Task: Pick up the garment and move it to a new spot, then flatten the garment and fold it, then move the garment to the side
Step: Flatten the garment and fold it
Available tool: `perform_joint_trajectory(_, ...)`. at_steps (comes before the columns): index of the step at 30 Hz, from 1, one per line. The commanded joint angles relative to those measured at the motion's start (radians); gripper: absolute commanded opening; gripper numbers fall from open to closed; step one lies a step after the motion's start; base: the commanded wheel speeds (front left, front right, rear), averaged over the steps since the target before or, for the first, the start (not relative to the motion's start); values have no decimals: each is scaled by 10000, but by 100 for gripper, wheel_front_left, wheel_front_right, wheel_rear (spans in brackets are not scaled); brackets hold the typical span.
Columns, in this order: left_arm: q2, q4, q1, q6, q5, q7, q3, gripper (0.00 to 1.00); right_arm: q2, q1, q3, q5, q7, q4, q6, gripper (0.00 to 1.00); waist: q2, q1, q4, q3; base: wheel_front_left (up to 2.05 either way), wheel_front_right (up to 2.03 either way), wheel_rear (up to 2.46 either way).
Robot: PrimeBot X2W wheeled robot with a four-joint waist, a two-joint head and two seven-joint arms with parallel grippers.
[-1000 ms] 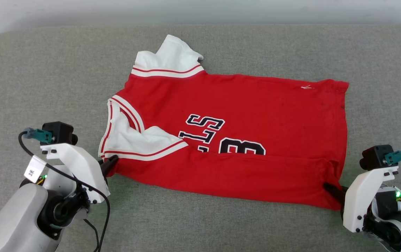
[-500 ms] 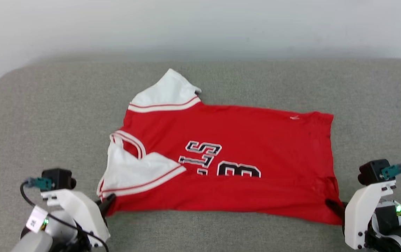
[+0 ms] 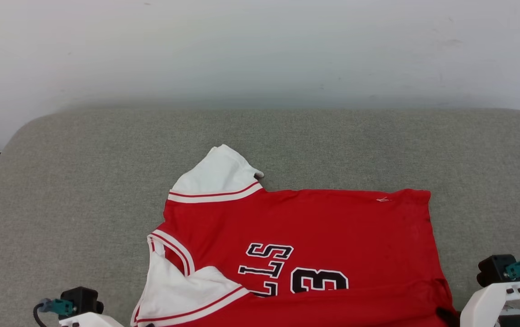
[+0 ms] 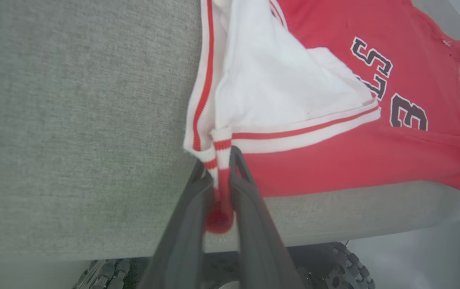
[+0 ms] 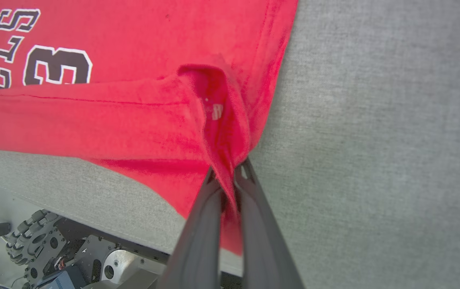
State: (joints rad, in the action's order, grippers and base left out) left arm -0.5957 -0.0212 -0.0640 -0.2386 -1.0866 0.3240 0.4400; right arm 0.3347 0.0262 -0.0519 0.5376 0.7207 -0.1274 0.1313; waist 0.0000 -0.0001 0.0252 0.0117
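Your left gripper (image 4: pixel 218 160) is pinched nearly closed on the garment (image 3: pixel 300 245), its two dark fingers squeezing the red-and-white striped trim at the near left corner, with a small bunch of red cloth caught between them. Your right gripper (image 5: pixel 229 168) is closed tight on a gathered fold of red fabric at the near right corner, by the hem. Both wrists sit low at the front edge of the grey cushion (image 3: pixel 82 181), fingers reaching forward over that edge, well apart, so the shirt's near edge runs between them. The head view catches the two wrist mounts in its bottom corners. The garment lies flat on the cushion near its front edge, neck end to your left, hem to your right, one white sleeve pointing away and the other folded over the chest beside the black lettering.
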Motion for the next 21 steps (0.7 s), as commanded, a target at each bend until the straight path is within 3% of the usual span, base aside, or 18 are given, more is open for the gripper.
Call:
perform_joint_trajectory(1, 23, -50, -158, -39, -42, 22, 11, 0, -62, 140, 46, 37, -155, -88, -11, 0, 0, 1, 10, -5, 0, 0, 0)
perform_joint_trajectory(2, 77, -98, -185, 10, -61, -17, 44, 0, -140, 228, 60, 77, -223, -227, -11, 0, 0, 1, 20, -9, 0, 0, 0)
perform_joint_trajectory(3, 140, -191, -196, 45, -48, -65, 61, 0, -228, 312, 87, 107, -320, -327, -11, 10, 0, 1, 31, -18, 0, 0, 0)
perform_joint_trajectory(4, 178, -342, -199, 43, 19, -88, 136, 0, -300, 378, 129, 103, -434, -417, -11, 48, 0, 1, 41, -23, 0, 0, 0)
perform_joint_trajectory(5, 233, -463, -149, 76, 79, -115, 212, 0, -358, 441, 161, 104, -575, -512, -11, 96, 0, 1, 54, -24, 0, 0, 0)
perform_joint_trajectory(6, 332, -589, -61, 104, 85, -186, 216, 31, -419, 480, 171, 114, -720, -570, -11, 100, 0, 1, 69, -15, 0, 0, 0)
perform_joint_trajectory(7, 415, -696, 31, 144, 78, -257, 218, 95, -470, 526, 188, 106, -893, -607, -10, 100, 0, 1, 79, -5, 0, 0, 0)
perform_joint_trajectory(8, 469, -808, 113, 171, 110, -312, 231, 100, -502, 573, 217, 46, -1138, -615, -10, 100, 0, 1, 83, 1, 0, 0, 0)
perform_joint_trajectory(14, 703, -1155, 606, 282, 640, -1546, -70, 100, -858, 642, 379, -463, -3301, -231, -10, 100, 0, 1, 17, -51, 0, 0, 0)
perform_joint_trajectory(21, 835, -951, 1180, 438, 1522, -3506, -505, 100, -1478, 377, 855, -2014, -5651, 448, -8, 100, 0, 1, -133, -184, 0, 0, 0)
